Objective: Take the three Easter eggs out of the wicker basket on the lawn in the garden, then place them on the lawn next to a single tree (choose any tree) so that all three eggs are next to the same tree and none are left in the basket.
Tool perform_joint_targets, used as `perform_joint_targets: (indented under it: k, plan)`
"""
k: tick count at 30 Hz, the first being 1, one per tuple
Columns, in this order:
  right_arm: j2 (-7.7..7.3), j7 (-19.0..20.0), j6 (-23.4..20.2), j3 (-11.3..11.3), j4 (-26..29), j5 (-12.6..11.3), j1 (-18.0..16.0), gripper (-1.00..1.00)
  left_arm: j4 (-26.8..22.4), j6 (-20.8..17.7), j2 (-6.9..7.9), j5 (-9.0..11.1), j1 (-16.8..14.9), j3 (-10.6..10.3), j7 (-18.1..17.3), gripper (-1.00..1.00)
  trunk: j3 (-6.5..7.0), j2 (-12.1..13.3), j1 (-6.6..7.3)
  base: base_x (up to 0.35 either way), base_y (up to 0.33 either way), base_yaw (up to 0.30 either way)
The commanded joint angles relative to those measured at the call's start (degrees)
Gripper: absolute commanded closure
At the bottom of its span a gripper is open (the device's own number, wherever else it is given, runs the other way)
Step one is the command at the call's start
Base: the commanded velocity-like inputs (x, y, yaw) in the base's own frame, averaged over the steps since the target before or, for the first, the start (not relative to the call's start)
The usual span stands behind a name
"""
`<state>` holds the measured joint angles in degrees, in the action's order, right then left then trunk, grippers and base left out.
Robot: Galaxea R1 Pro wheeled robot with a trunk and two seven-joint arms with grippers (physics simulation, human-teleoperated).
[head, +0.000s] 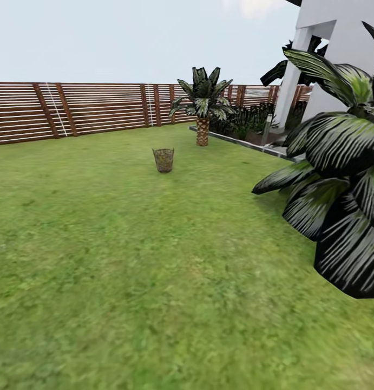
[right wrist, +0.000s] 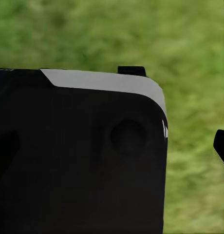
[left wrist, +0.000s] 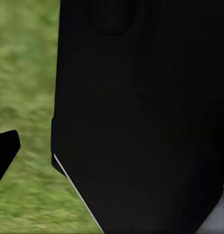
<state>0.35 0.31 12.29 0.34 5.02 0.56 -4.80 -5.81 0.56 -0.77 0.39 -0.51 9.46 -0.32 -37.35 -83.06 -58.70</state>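
The wicker basket stands upright on the lawn, far ahead of me and a little left of centre. It is small and brown with open-weave sides. From here the Easter eggs are hidden inside it. The tree is in view. In the left wrist view one dark fingertip pokes in over the grass beside my black body panel. In the right wrist view another dark fingertip shows at the edge, beside a black panel. Neither view shows how far the fingers stand apart.
A short scaly-trunked palm grows behind the basket to the right. Large dark palm fronds hang in close on my right. A brown slat fence rings the garden. A white house and a planting bed edge lie far right.
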Motion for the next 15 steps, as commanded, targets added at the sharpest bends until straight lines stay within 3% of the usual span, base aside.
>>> perform_joint_targets:
  k: [1,15]
  plan:
    - [0.00,0.0,0.2,0.0,-0.1,0.1,0.0,-1.00,0.0,0.1,0.00,0.0,0.0,0.3,0.0,-1.00,-0.05,0.0,-0.03,0.321,0.086,0.000]
    - [-0.04,0.0,0.1,0.0,-0.1,0.0,0.0,-1.00,0.0,0.1,-0.02,0.0,0.0,0.3,0.0,-1.00,-0.05,0.0,-0.03,0.321,0.086,0.000]
